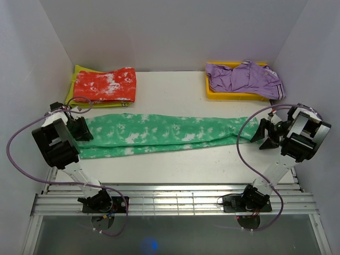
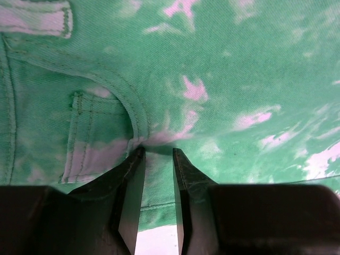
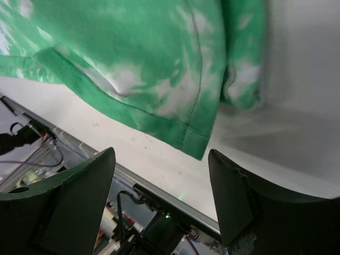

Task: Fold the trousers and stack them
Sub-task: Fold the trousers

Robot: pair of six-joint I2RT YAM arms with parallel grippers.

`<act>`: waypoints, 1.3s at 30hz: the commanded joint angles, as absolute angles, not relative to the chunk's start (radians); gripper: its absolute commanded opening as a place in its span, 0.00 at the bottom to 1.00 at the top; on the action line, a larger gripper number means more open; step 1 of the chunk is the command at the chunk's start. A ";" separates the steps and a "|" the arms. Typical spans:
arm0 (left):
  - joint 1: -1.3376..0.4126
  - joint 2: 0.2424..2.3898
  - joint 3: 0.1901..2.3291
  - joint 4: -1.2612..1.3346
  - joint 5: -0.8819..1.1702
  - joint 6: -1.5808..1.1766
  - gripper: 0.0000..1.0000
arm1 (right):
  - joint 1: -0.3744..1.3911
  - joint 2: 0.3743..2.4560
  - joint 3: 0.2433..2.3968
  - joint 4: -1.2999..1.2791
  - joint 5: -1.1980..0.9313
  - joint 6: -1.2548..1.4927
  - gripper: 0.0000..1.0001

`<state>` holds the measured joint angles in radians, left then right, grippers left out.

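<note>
The green tie-dye trousers lie stretched flat across the table, waist at the left and leg hems at the right. My left gripper is at the waist end. In the left wrist view the jaws stand narrowly apart and empty, just over the trousers by the front pocket. My right gripper is at the hem end. In the right wrist view it is wide open and empty, with the hem corner of the trousers just beyond its fingertips.
A folded red-and-white garment lies on a yellow-green cloth at the back left. A yellow tray at the back right holds a purple garment. Metal rails run along the near edge. White walls enclose the table.
</note>
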<state>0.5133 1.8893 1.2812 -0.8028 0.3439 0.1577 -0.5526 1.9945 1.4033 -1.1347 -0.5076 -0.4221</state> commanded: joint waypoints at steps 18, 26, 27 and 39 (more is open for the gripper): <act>0.506 1.838 1.244 -0.833 0.336 0.193 0.39 | -0.657 2.125 1.500 -1.155 -0.699 -0.394 0.75; 0.506 1.848 1.253 -0.845 0.299 0.201 0.39 | -0.658 2.181 1.508 -1.137 -0.746 -0.368 0.65; 0.506 1.847 1.253 -0.845 0.296 0.202 0.39 | -0.663 2.186 1.522 -1.137 -0.739 -0.365 0.61; 0.509 1.882 1.290 -0.858 0.268 0.212 0.38 | -0.675 2.166 1.638 -1.187 -0.712 -0.425 0.08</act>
<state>0.5072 1.8713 1.2663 -0.8375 0.3058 0.1974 -0.6319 2.1742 1.5463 -1.2114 -0.6991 -0.4122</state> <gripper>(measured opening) 0.383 0.111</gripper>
